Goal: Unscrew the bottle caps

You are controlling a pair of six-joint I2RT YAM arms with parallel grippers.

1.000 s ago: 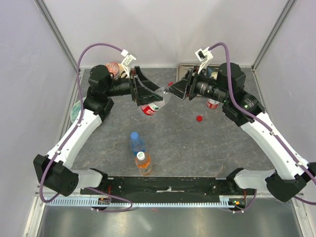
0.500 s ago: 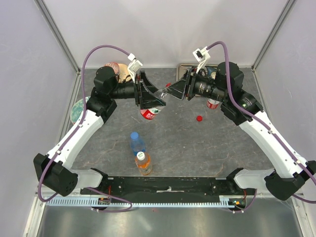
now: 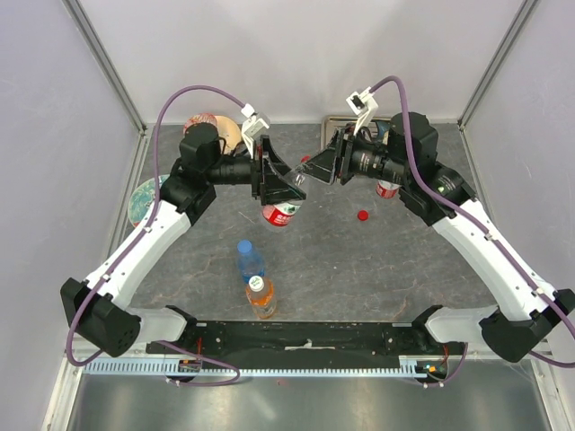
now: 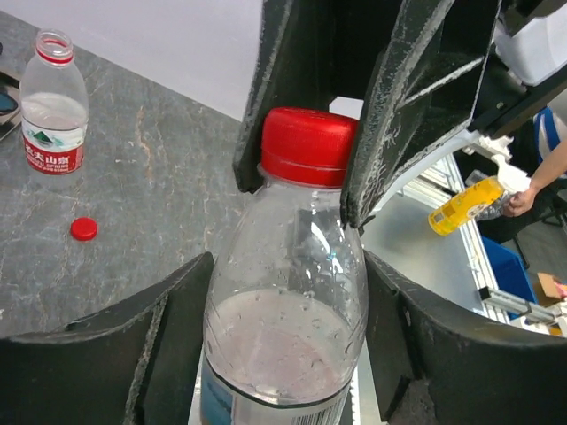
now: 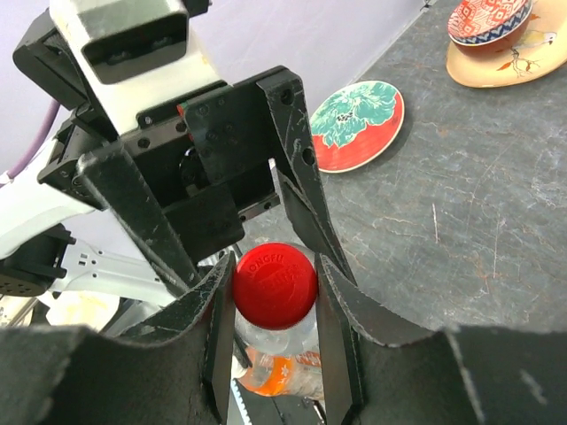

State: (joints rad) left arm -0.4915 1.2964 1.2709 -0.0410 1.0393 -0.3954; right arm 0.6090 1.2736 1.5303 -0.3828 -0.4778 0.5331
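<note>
A clear bottle (image 3: 282,213) with a red label hangs tilted over the middle of the table. My left gripper (image 3: 280,187) is shut on its body (image 4: 283,292), its black fingers (image 4: 177,328) pressing both sides. The bottle's red cap (image 5: 275,285) sits between the fingers of my right gripper (image 3: 310,171), which is shut on it. In the left wrist view that cap (image 4: 306,146) shows pinched from above. A loose red cap (image 3: 363,215) lies on the table, near an open bottle (image 4: 53,102). A blue-tinted bottle (image 3: 250,259) and an orange bottle (image 3: 260,296) stand capped near the front.
A green and red plate (image 3: 142,199) lies at the left edge, and a patterned bowl on a beige plate (image 3: 208,127) sits at the back left. White walls close in the table on three sides. The arm bases line the near edge.
My left gripper has closed from wide open onto the bottle's body and shifted slightly right. The right gripper has kept its hold on the cap.
</note>
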